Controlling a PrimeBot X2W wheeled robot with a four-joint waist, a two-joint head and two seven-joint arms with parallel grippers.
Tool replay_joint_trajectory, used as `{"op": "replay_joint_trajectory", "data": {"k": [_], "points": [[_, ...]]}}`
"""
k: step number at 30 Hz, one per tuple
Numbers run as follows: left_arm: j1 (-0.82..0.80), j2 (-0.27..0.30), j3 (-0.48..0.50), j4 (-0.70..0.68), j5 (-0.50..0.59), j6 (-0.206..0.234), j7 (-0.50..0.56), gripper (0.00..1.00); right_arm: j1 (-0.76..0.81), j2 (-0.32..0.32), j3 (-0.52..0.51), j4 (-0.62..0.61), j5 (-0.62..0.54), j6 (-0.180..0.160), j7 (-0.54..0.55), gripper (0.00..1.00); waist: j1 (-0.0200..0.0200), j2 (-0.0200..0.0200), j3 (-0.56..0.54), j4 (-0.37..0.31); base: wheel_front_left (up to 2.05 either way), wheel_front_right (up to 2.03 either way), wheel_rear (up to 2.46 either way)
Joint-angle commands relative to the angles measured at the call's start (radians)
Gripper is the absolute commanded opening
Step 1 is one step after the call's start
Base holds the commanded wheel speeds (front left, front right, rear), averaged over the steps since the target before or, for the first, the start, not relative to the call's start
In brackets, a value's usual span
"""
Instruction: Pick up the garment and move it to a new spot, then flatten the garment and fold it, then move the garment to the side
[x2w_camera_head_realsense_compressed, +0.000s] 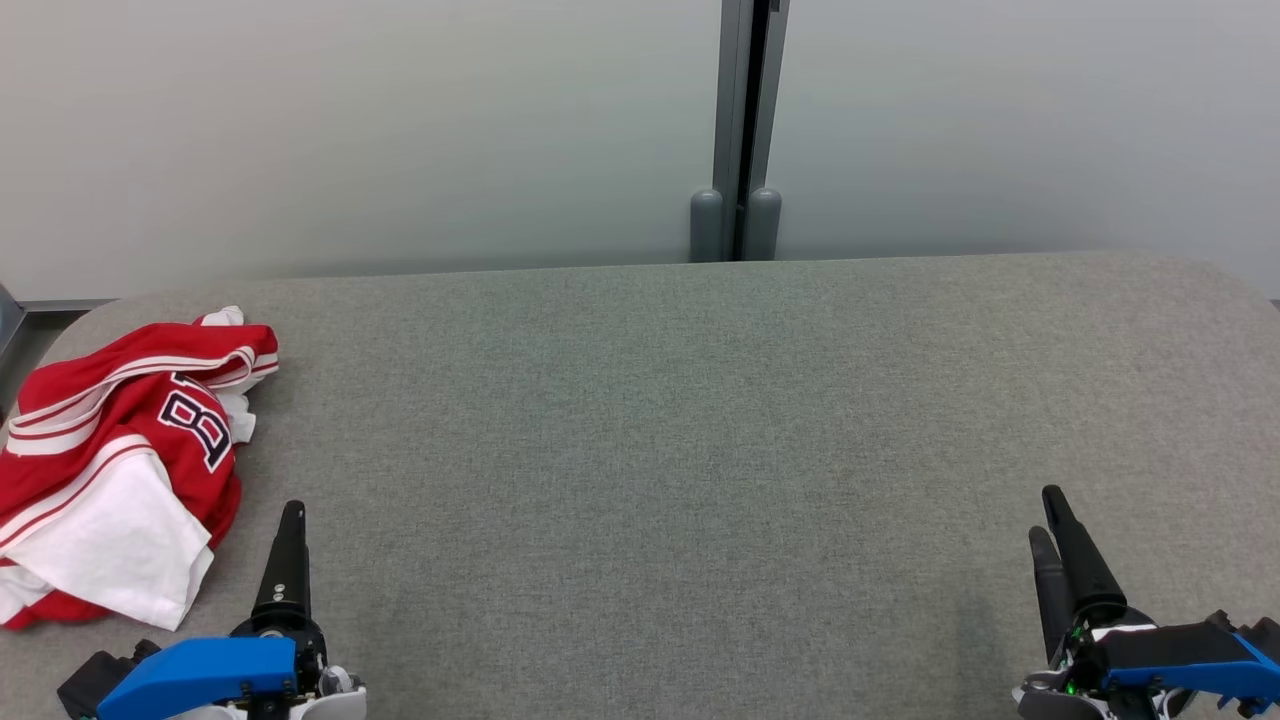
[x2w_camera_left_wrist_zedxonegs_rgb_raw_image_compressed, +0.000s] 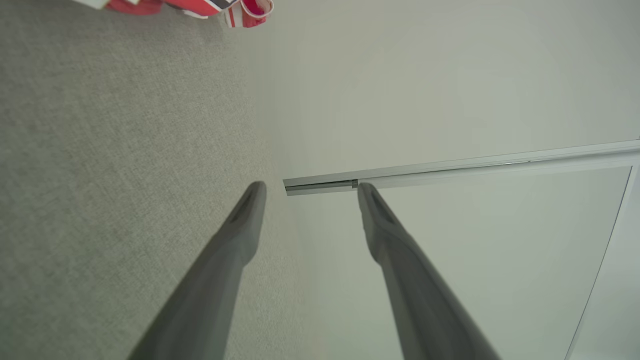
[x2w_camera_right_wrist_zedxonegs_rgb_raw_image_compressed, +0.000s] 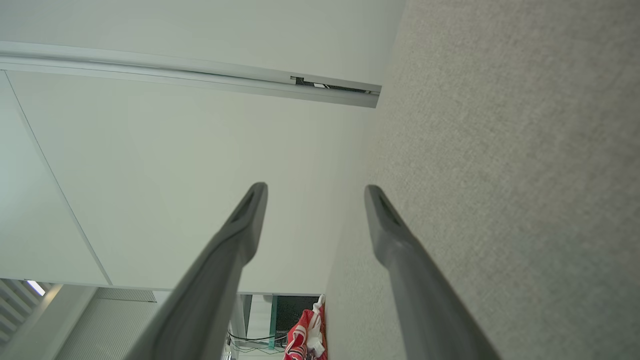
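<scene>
Observed crumpled red-and-white jersey (x2w_camera_head_realsense_compressed: 120, 450) on table (x2w_camera_head_realsense_compressed: 700, 450), frame left, with left end effector (x2w_camera_left_wrist_zedxonegs_rgb_raw_image_compressed: 310, 186) and right end effector (x2w_camera_right_wrist_zedxonegs_rgb_raw_image_compressed: 315, 187) spread.

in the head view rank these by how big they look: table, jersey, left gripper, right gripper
1. table
2. jersey, crumpled at the table's left end
3. left gripper and right gripper: about alike, both cut off by the bottom edge and nearest the camera, so left unranked

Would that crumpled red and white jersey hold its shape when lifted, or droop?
Probably droop: the jersey lies in soft bunched folds, so a pinch likely lifts one layer while the rest hangs. Thin fabric, so likely light. Pushed on the textured table, it would probably bunch, not slide.
</scene>
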Motion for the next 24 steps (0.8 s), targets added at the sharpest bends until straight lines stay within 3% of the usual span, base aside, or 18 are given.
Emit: {"op": "replay_joint_trajectory", "data": {"k": [1,24], "points": [[-0.012,0.008,-0.01,-0.023,0.043,0.007,-0.014,1.0,-0.011,-0.005,0.007,-0.022,-0.034,0.001,-0.013,1.0,0.0,0.0,0.0,0.001,0.0,0.0,0.0],[0.015,0.012,-0.069,-0.052,0.487,0.034,-0.099,1.0,0.007,-0.007,0.013,-0.036,-0.471,0.002,-0.099,1.0,0.0,0.0,-0.006,0.002,0.0,0.0,0.0]]}}
